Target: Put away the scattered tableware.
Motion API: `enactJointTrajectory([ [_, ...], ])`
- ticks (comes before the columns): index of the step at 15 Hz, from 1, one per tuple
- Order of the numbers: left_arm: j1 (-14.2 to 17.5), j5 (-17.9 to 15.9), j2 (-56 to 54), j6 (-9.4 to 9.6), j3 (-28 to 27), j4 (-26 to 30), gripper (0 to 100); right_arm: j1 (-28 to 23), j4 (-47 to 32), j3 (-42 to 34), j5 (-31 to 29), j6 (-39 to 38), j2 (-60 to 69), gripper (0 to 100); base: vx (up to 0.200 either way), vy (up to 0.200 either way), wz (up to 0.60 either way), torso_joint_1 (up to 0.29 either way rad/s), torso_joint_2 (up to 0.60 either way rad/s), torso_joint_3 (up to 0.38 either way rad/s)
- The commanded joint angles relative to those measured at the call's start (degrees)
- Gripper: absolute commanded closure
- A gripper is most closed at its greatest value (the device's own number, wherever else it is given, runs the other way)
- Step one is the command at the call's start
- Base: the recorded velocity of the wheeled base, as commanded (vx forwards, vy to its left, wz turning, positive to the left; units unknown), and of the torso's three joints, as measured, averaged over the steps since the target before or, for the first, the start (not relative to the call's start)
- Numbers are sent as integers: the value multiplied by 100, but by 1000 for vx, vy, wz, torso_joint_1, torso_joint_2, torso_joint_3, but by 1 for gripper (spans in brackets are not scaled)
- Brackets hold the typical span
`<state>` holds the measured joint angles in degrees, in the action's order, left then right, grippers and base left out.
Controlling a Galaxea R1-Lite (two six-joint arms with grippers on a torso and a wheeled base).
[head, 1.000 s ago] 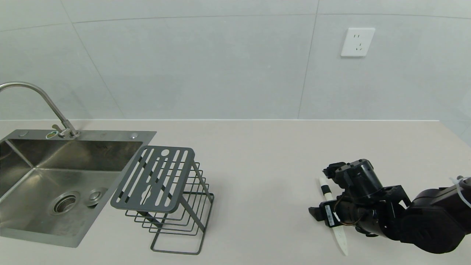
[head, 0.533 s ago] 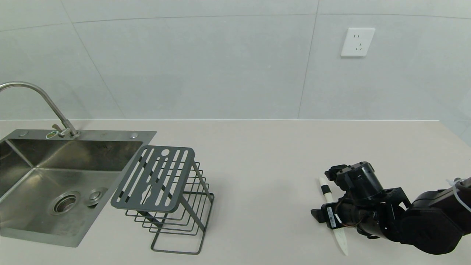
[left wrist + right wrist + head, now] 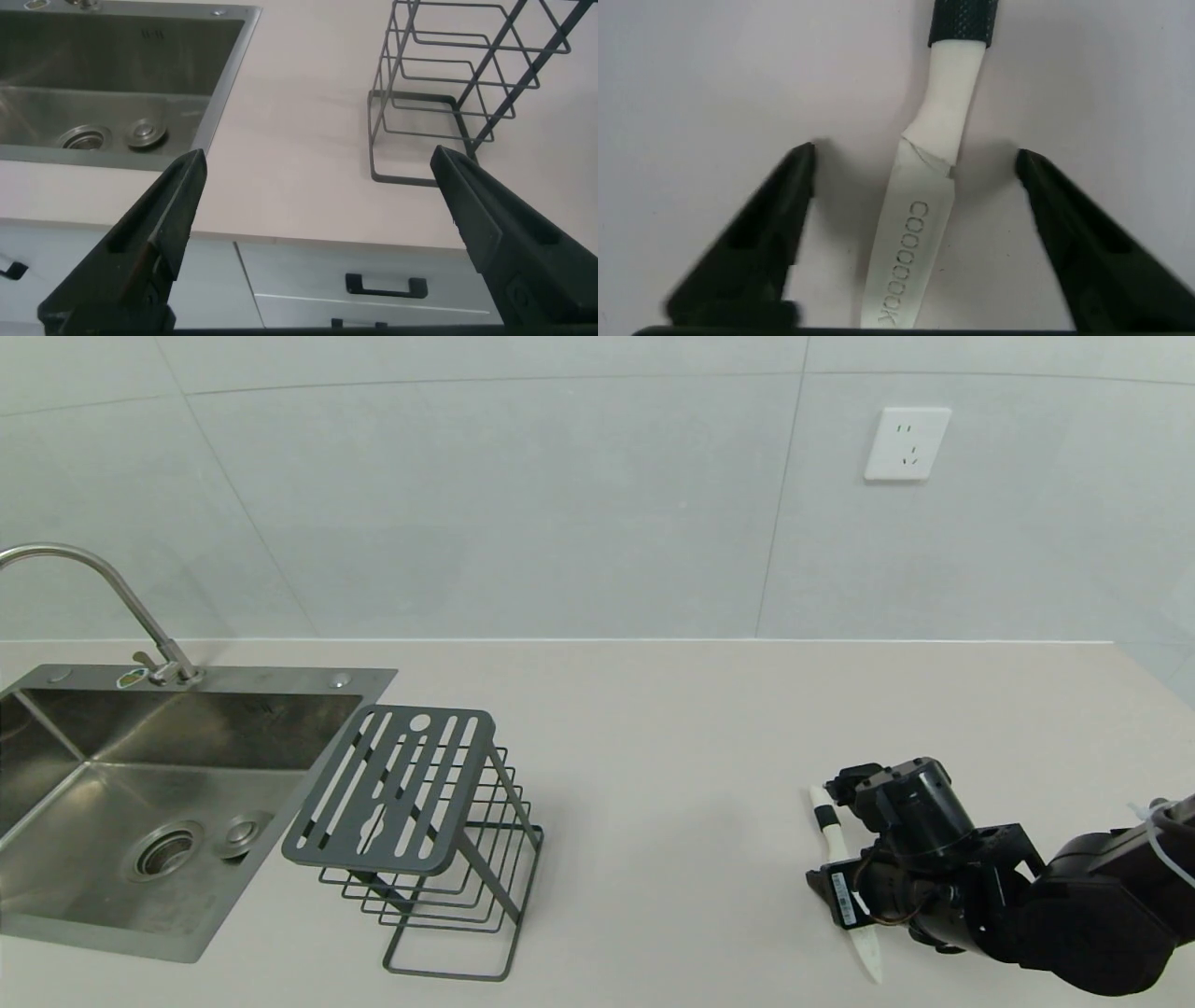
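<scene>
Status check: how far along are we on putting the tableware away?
Done: nothing yet; the knife lies flat on the counter, far from the rack. In hand: the right gripper sits over the knife, open, fingers either side of it, not gripping. To do: close, lift, carry it to the rack. The left gripper is open near the counter's front edge.
</scene>
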<state>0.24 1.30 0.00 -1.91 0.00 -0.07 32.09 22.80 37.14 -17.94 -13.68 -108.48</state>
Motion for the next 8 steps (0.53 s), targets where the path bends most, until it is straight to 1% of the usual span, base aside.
enactJointTrajectory([
  [1,2,1,0,-2,0,-1,0,-9,-56,-269,-7,14,-32,100,0,0,0,0,0,0],
  [2,2,1,0,-2,0,-1,0,-45,-56,-357,-7,14,-50,100,0,0,0,0,0,0],
  [4,2,1,0,-2,0,-1,0,-80,-47,-304,-7,41,-41,100,0,0,0,0,0,0],
  [7,2,-7,0,-2,0,-1,0,-80,-47,100,1,41,249,100,0,0,0,0,0,0],
  [8,2,-7,0,7,0,-1,0,-80,-47,100,1,41,433,100,0,0,0,0,0,0],
])
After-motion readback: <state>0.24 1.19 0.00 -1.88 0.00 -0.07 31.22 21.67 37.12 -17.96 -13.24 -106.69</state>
